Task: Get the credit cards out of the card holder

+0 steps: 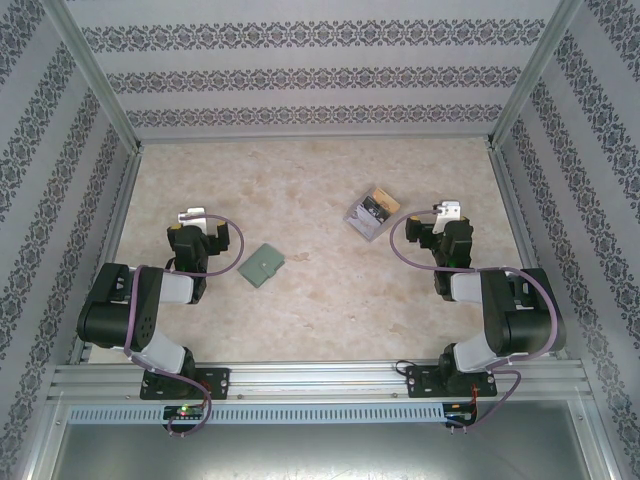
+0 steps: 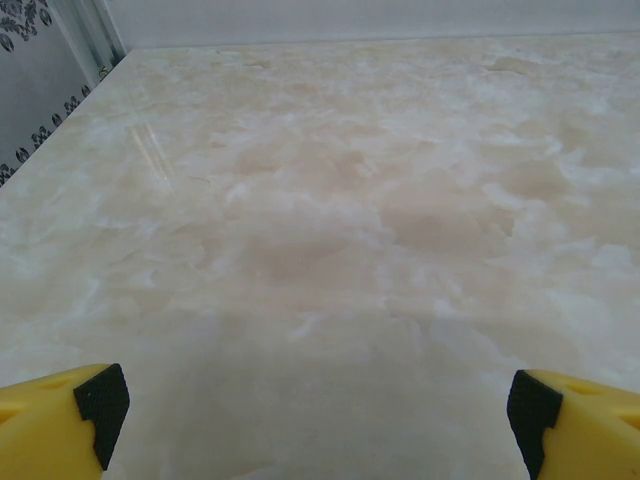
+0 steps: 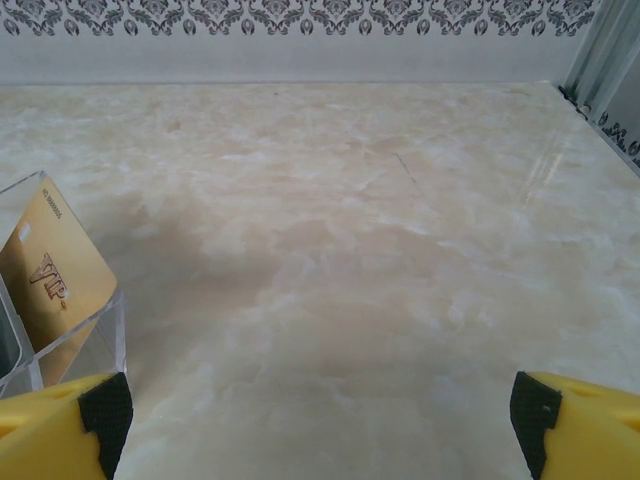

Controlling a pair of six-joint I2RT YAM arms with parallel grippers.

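Lying flat on the marble-patterned surface, the card holder, a small sage-green wallet, sits just right of the left arm and looks folded shut. It is turned at an angle to the surface's edges.

The left end effector rests near the left wall, apart from the wallet. In the left wrist view its jaws stand wide, and the yellow fingers with black pads sit at the two lower corners with bare surface between them.

The credit cards stand in a clear plastic tray farther back and right of centre, well apart from the wallet. The right wrist view shows a gold card marked "VIP" leaning inside the tray's transparent wall.

The right end effector sits just right of the tray, not touching it. Its jaws are also spread wide and hold nothing.
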